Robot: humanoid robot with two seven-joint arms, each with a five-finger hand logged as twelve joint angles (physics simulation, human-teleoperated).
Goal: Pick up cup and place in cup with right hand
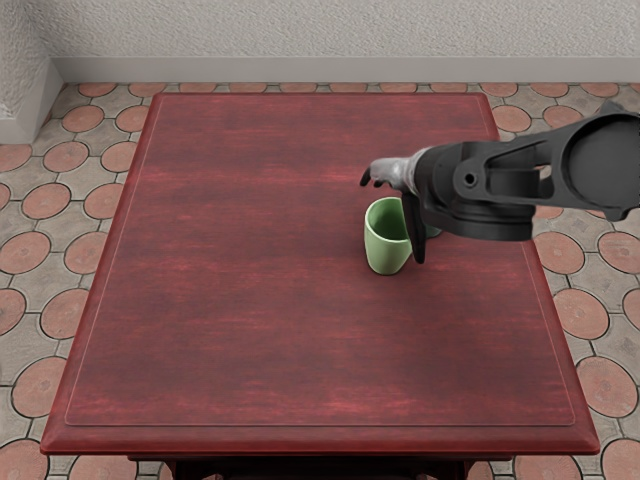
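With the right hand [409,182], reaching in from three o'clock, holding thumb and fingers apart beside the green cup [384,248] standing upright at three o'clock from the table's [230,300] centre.

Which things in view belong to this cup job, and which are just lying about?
Job:
- right hand, at the green cup
- green cup, upright
- dark greenish object, mostly hidden behind the hand; possibly the second cup, though I can't confirm it

Not part of it (no loose extras seen):
- red table, just the support
- tiled floor
- wall
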